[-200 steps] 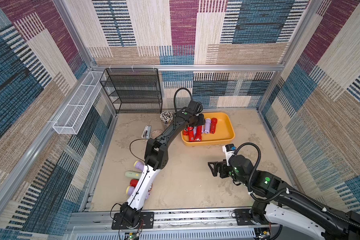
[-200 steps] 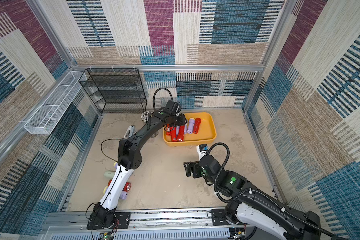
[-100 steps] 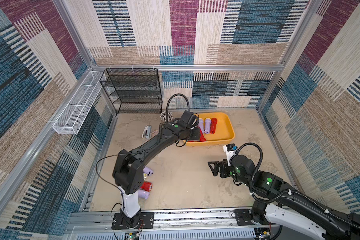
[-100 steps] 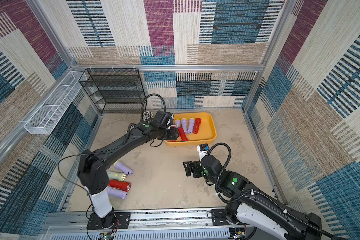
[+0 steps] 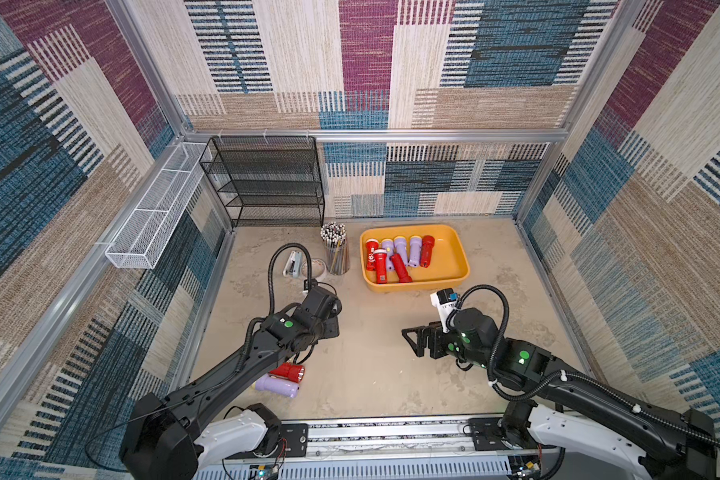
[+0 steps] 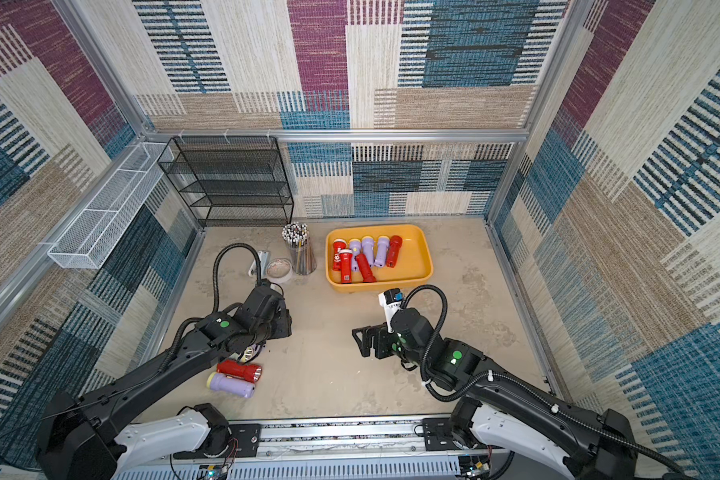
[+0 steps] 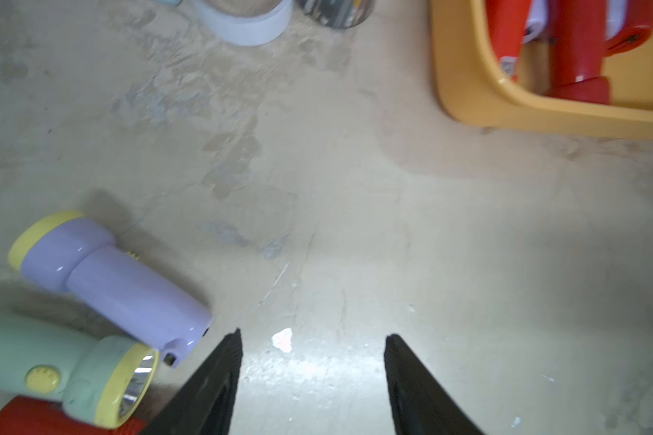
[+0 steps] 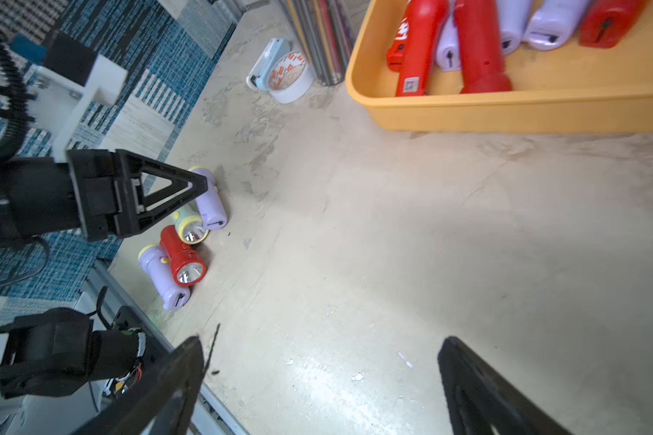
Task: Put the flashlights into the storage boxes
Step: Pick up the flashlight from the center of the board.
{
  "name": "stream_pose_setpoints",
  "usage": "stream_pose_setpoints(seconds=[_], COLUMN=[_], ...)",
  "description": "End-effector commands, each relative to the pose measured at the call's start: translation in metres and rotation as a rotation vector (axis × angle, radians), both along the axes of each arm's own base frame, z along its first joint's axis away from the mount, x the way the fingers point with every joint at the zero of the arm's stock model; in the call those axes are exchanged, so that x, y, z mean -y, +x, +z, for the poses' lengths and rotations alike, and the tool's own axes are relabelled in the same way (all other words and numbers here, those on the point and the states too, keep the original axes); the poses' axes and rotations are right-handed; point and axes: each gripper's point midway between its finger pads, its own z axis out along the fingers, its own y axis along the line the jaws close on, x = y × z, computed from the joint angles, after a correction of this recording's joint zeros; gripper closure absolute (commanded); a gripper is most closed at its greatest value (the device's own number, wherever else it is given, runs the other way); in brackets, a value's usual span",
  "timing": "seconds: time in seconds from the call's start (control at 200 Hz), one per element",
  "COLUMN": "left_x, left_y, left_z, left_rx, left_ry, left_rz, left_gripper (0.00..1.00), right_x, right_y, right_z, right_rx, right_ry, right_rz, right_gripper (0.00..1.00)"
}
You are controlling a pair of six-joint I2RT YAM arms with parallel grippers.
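Fetching another torch from the floor looks like the step in hand. In both top views seven flashlights (image 5: 400, 250), red and lavender, lie inside the yellow-orange tray (image 5: 447, 259), crowded toward its left half. The rest lie well apart from the tray, off its near left corner. There a red flashlight (image 5: 290, 372) touches a lavender flashlight (image 5: 276, 384), both partly under the left arm (image 5: 242, 357). The left gripper (image 6: 282, 326) hovers between the tray and that cluster. The right gripper (image 5: 410, 343) hangs near the tray's front wall, spread wide and empty. A cup of pencils (image 5: 336, 254) stands just beside the tray's left wall, with a tape roll (image 6: 278, 269) beyond it.

From the left wrist, the jaws stand partway apart with only bare floor (image 7: 336, 226) between them. A second lavender flashlight (image 7: 117, 278) and a pale green flashlight (image 7: 53, 369) lie touching, on the side away from the tray.

From the right wrist, all four loose torches show, bunched together.

The next move probably calls for swinging the left gripper away from the tray, over the cluster, and setting its jaws across one barrel. The second lavender flashlight, nearest the tray, looks most exposed. Since the four touch, closing on one may nudge its neighbours. Nothing lies on the straight path back, and the tray's right half is free.
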Motion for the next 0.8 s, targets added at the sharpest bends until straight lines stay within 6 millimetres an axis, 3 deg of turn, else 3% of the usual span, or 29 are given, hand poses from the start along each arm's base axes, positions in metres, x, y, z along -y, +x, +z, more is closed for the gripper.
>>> stream_pose_setpoints(seconds=[0.0, 0.336, 0.556, 0.796], left_x=[-0.022, -0.064, -0.08, -0.082], left_y=[-0.004, 0.005, 0.004, 0.005], left_z=[-0.01, -0.019, -0.032, -0.047], left_rx=[-0.02, -0.062, -0.107, -0.145], left_ry=[0.002, -0.026, -0.026, -0.046], left_rz=[0.098, 0.214, 0.258, 0.276], left_gripper=[0.34, 0.35, 0.35, 0.37], right_x=[-0.027, -0.081, -0.11, -0.132], right_y=[-0.01, -0.04, -0.042, -0.036], right_z=[0.004, -0.008, -0.009, -0.011], right_rx=[-0.005, -0.024, -0.008, 0.013], right_ry=[0.038, 0.062, 0.054, 0.031], right_rz=[0.074, 0.227, 0.298, 0.338], right_gripper=[0.0, 0.0, 0.0, 0.0])
